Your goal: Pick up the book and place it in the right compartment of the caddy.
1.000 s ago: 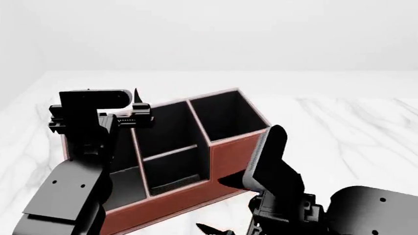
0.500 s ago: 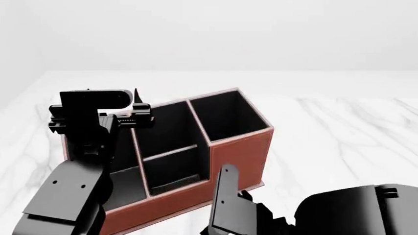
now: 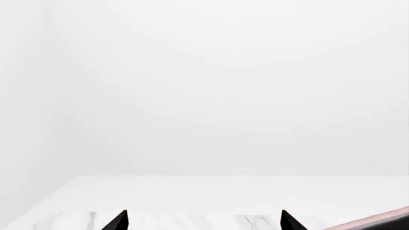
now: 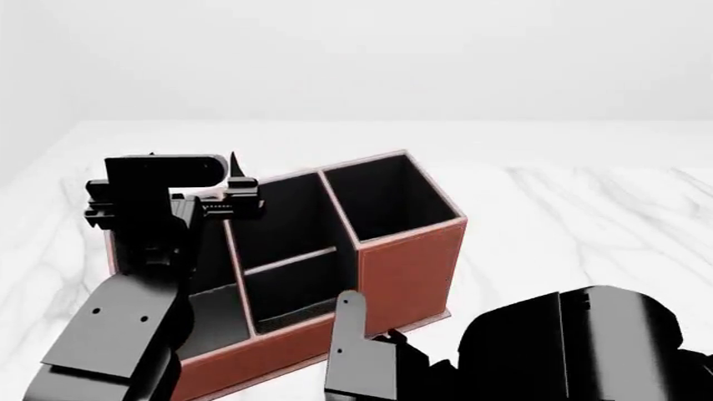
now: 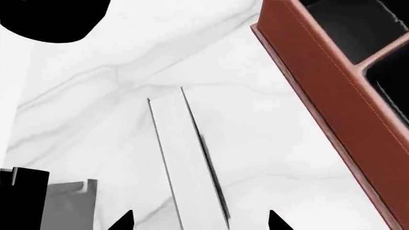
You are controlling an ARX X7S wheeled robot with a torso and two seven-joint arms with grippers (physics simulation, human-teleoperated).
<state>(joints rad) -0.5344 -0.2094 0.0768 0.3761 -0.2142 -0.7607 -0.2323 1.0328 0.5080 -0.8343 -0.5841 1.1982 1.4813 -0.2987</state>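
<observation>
The book shows edge-on in the right wrist view: a white page edge between two thin black covers, on the white table beside the caddy's front wall. My right gripper is open, one fingertip on each side of the book with a clear gap to it. In the head view I cannot pick the book out from my black right arm. The reddish-brown caddy stands at the centre. Its right compartment holds nothing. My left gripper is open and empty, raised over the caddy's left end.
The white marble table stretches right of and behind the caddy. A grey block and a black shape show beside the book in the right wrist view. The caddy's rim clips the left wrist view.
My right arm has swung left and nearer across the caddy's front. A tall black part that rose by the right compartment's wall now sits low at the centre. The left arm has not moved.
</observation>
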